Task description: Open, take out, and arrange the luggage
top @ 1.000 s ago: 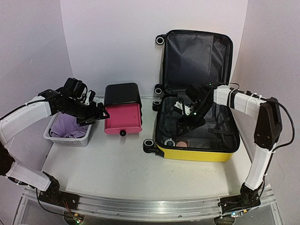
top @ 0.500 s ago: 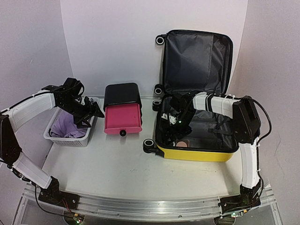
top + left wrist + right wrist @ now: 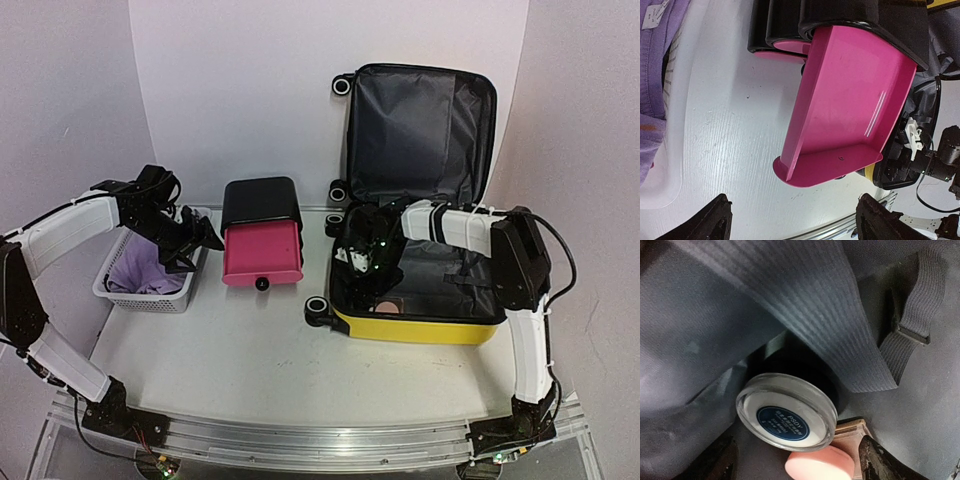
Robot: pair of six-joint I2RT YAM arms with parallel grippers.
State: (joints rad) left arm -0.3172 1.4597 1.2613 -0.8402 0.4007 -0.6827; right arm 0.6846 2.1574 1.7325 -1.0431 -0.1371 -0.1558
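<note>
the yellow luggage (image 3: 420, 326) lies open on my right, lid up. my right gripper (image 3: 360, 262) is inside it, spread wide near a small round jar (image 3: 786, 411). my left gripper (image 3: 200, 248) is spread wide too, by the pink drawer (image 3: 262, 255).

A large yellow hard-shell luggage (image 3: 420, 328) is lying open on the right side of the white table (image 3: 200, 350). Its base shell is resting flat, with the yellow wall facing the near edge. Its lid (image 3: 420, 130) is standing upright behind the base, showing dark grey fabric lining and a black zipper band around the rim. Black wheels (image 3: 318, 306) with pale hubs are sticking out along the left side. Inside the base, seen close up from the right wrist, a wide ribbed grey band is crossing the lining, and a narrower elastic strap (image 3: 912, 310) is hanging slack beside it.
</note>
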